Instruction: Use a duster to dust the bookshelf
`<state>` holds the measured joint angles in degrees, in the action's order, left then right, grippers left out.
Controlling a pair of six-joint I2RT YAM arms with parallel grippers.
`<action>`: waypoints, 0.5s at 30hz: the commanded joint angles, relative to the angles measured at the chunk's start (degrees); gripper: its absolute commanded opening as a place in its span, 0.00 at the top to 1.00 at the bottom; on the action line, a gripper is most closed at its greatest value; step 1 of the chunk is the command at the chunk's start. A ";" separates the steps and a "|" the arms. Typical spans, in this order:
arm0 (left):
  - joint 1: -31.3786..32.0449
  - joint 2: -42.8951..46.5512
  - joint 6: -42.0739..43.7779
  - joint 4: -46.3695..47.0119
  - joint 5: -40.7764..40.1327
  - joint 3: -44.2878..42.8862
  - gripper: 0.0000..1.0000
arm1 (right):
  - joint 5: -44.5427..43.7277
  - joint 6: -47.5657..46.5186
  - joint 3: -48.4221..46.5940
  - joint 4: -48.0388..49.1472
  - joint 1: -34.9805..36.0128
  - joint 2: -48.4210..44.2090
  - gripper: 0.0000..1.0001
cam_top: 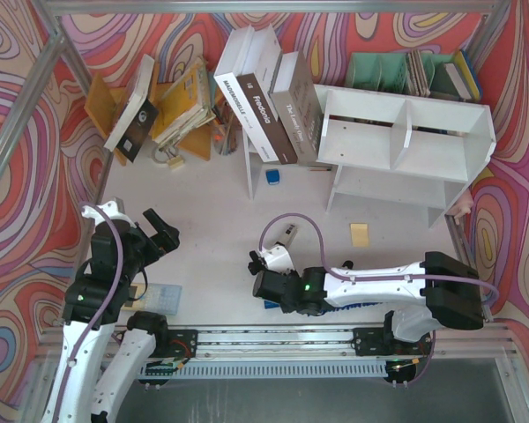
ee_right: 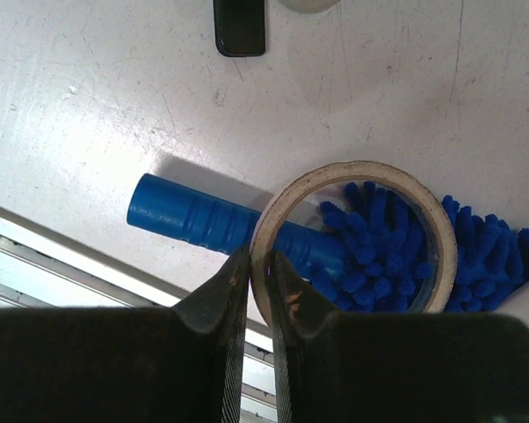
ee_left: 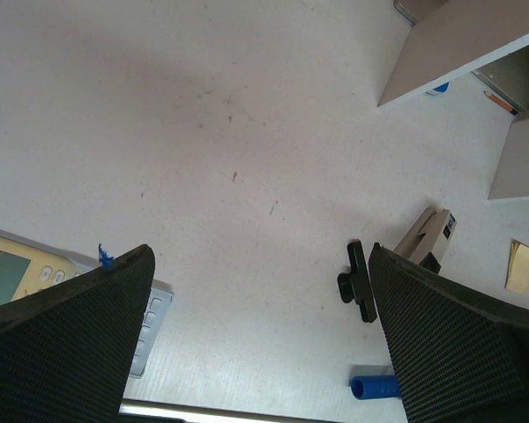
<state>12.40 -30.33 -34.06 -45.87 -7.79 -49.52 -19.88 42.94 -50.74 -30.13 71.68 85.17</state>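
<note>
- Right gripper: jaws nearly closed, pinching the thin wall of a tape roll. They hold the roll, not the duster.
- Left gripper: jaws wide apart and holding nothing, above bare table.
- Duster: lies flat on the table near the rail, under the right arm and well apart from the bookshelf. The roll rests on it where the handle meets the head.
- Risk 1: a lift from here would likely raise only the roll and leave the duster on the table.
- Risk 2: the pinch covers a narrow, curved edge, so the roll may pivot or slip out and drop back onto the head.
- Risk 3: shaggy fibres may catch on the roll's inner face and drag the duster sideways toward the rail.
- Materials: the handle is a smooth blue cylinder with shallow ribs. The head is soft, noodle-like microfibre. The roll is a stiff, pale ring. The finger pads are black and finely textured. The table is matt, white and scuffed.
</note>
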 commanded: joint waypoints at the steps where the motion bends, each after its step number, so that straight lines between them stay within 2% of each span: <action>1: 0.36 0.47 -0.21 -0.71 -0.73 0.65 0.02 | -1.27 0.88 -1.98 -1.76 0.51 0.23 0.78; 15: 0.34 0.61 -0.30 -0.76 -0.91 0.65 0.02 | -4.86 2.62 -2.86 -3.20 0.55 -0.79 0.78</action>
<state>12.40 -30.33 -34.06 -45.95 -7.97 -49.50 -21.12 43.57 -51.70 -31.11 71.68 85.17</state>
